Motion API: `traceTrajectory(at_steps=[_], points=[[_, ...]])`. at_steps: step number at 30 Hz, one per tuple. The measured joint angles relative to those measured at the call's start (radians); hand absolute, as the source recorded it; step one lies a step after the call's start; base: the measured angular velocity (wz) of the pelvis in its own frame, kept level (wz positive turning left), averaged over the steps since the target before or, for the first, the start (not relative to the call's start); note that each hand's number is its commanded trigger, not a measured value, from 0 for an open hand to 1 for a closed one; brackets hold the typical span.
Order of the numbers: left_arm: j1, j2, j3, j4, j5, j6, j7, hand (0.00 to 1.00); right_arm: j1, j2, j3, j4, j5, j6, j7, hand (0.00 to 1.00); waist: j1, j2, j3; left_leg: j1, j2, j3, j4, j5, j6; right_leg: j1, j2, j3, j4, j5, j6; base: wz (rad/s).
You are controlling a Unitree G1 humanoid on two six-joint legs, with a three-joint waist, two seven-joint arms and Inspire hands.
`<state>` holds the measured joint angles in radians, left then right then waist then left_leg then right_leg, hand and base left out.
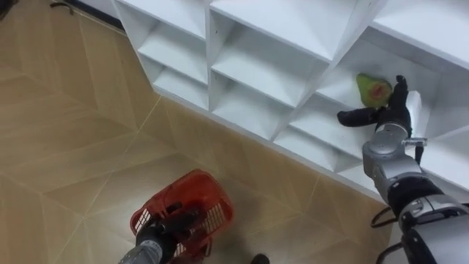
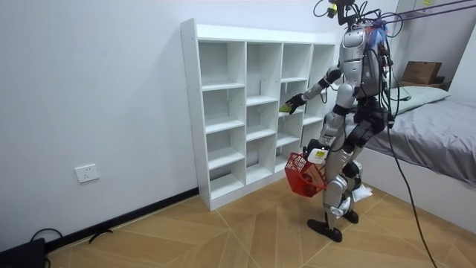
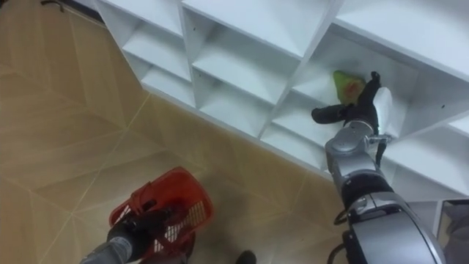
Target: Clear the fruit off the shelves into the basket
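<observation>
Left eye view: right hand point(image 1: 394, 111) at the fruit point(image 1: 372, 89), not closed on it

Status:
- The right hand is up inside one compartment of the closet point(image 1: 256, 44), which is open white shelving. Its fingers are straight and its thumb sticks out toward the robot's left, so the hand is released and nothing is curled round anything.
- The fruit (green with a reddish patch, can't tell what kind) lies on that compartment's shelf board, near its front edge. It sits just beside the fingers, on their left. I can't tell whether they touch it.
- The left hand point(image 1: 174, 220) is low at the lower left, clenched on the top of the red basket point(image 1: 212, 194). The basket hangs above the wooden floor point(image 1: 73, 147), out in front of the closet's bottom row. I can't make out whether it holds anything.

Room view: the robot stands upright facing the closet, at the end nearer the bed point(image 2: 439, 134), with one foot ahead of the other. Its right arm stretches out and down into a compartment in the second row from the top. The red basket hangs beside its thigh on the closet side. The bed lies behind the robot, on the room view's right.
</observation>
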<state>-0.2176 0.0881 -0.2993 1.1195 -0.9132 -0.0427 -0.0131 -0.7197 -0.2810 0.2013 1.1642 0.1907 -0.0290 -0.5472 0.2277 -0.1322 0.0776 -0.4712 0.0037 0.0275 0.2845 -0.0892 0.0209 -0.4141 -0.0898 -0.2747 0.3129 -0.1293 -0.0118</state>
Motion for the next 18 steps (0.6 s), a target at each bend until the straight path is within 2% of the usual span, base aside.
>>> traceTrajectory(at_steps=[1, 2, 9, 13, 18], points=[[-0.002, 0.001, 0.0, 0.0, -0.001, -0.002, -0.001, 1.0, -0.006, -0.002, 0.0, 0.0, 0.0, 0.0, -0.008, 0.94, 0.0, 0.0, 0.0, -0.01, 0.0, 0.0, 0.004, 0.0, 0.0, -0.008, 0.0, 0.0, 0.002, 0.0, 0.0, 0.0], [-0.004, 0.0, 0.0, 0.0, -0.013, -0.003, -0.001, 1.0, -0.01, -0.004, 0.0, 0.0, 0.0, 0.0, -0.013, 1.0, 0.0, 0.0, 0.0, -0.014, 0.0, 0.0, 0.005, 0.0, 0.0, -0.012, 0.001, 0.0, 0.004, 0.0, 0.0, 0.0], [-0.013, 0.0, -0.001, -0.003, -0.044, -0.006, -0.001, 1.0, -0.023, -0.032, 0.001, 0.018, 0.027, -0.001, -0.02, 1.0, 0.0, -0.001, 0.002, -0.023, 0.002, -0.003, 0.006, 0.0, 0.0, -0.026, -0.001, -0.001, 0.011, 0.0, 0.0, 0.0], [-0.027, 0.007, -0.019, -0.004, -0.077, -0.01, 0.0, 1.0, -0.031, -0.047, 0.003, 0.038, 0.049, -0.002, -0.02, 1.0, 0.0, -0.01, 0.0142, -0.024, 0.002, -0.003, 0.006, 0.0, 0.0, -0.027, 0.0, -0.001, 0.011, 0.0, 0.0, 0.0], [-0.031, 0.007, -0.022, -0.019, -0.078, -0.01, 0.001, 1.0, -0.038, -0.048, 0.003, 0.045, 0.068, 0.003, -0.019, 1.0, -0.002, -0.012, 0.0153, -0.032, 0.003, -0.001, 0.007, 0.0, 0.0, -0.036, -0.001, 0.001, 0.011, 0.0, 0.0, 0.0]])
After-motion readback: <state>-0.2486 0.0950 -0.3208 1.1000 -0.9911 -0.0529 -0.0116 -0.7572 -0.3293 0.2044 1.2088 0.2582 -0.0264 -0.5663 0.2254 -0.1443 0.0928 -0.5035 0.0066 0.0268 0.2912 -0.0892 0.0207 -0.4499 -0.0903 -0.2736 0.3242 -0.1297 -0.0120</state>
